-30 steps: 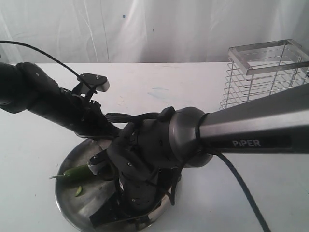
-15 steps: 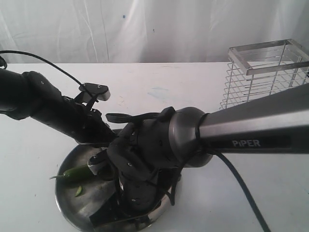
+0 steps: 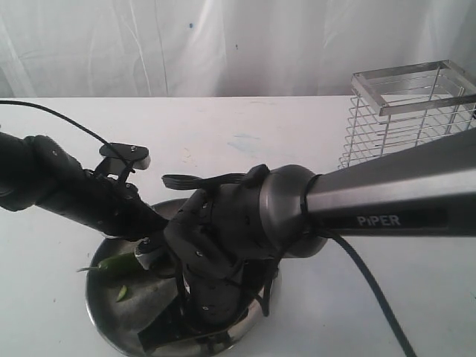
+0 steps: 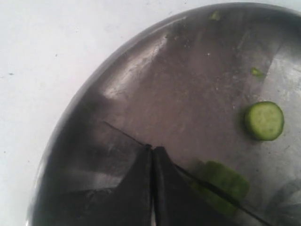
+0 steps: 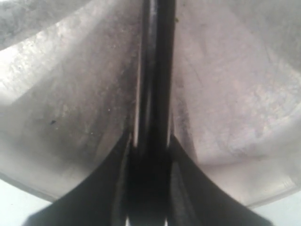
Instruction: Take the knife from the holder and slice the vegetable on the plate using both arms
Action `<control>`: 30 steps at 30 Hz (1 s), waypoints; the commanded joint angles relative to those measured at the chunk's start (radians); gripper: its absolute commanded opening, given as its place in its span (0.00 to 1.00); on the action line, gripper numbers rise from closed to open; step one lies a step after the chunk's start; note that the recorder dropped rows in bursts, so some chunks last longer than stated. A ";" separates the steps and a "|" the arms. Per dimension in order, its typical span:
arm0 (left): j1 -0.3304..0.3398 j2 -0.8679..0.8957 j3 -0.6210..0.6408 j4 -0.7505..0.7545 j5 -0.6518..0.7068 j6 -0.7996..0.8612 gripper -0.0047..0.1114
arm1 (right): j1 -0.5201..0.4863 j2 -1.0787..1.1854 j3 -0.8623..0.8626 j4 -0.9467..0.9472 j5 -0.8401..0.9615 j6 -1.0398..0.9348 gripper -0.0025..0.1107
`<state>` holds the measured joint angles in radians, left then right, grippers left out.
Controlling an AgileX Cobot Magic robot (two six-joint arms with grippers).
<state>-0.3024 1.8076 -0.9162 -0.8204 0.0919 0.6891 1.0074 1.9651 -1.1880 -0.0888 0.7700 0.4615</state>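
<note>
The knife (image 5: 157, 56) sits on the plate (image 3: 104, 312), clamped at its handle end between the fingers (image 5: 188, 183) of the right gripper (image 5: 150, 141), whose jaws are partly closed around it. Its long axis runs straight out from those jaws, low over the plate's floor. The right wrist view does not show its tip.

The vegetable (image 3: 111, 262) lies at the plate's left rim, its long axis roughly across that rim and its thin stem pointing outward past the edge. The left gripper (image 4: 153, 149) is fully closed, its 2 fingers pressed together with nothing between them. Its tip is down on the plate just beside the vegetable's cut end. In the left wrist view a thin dark line crosses the green piece; I cannot tell what it is.

The bulky right arm (image 3: 372, 201) reaches over the plate's middle and hides most of it from the exterior view, and the left arm (image 3: 59, 190) comes in over the plate's left side.

The plate holds the vegetable, 1 round cut slice (image 4: 264, 121) lying flat and apart from it, and a few green flecks (image 4: 256, 72). The holder (image 3: 409, 119) stands upright on the white table (image 3: 245, 126), well apart from the plate and beyond the right arm.
</note>
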 commanded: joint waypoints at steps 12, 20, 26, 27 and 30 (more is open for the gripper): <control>-0.001 -0.077 0.007 -0.023 0.032 -0.005 0.04 | -0.001 0.052 0.012 -0.284 0.133 -0.014 0.02; -0.001 -0.062 0.007 -0.089 -0.020 -0.005 0.04 | -0.001 0.052 0.012 -0.307 0.131 -0.014 0.02; -0.001 -0.057 -0.001 -0.093 -0.047 -0.005 0.04 | -0.001 0.052 0.012 -0.305 0.129 -0.014 0.02; -0.001 -0.053 -0.016 -0.093 -0.031 -0.005 0.04 | -0.001 0.052 0.012 -0.305 0.129 -0.014 0.02; -0.001 -0.027 -0.053 -0.093 0.035 0.003 0.04 | -0.001 0.052 0.012 -0.305 0.129 -0.014 0.02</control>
<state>-0.3024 1.7621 -0.9418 -0.8951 0.0670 0.6891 1.0128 1.9879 -1.1947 -0.4069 0.8701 0.4562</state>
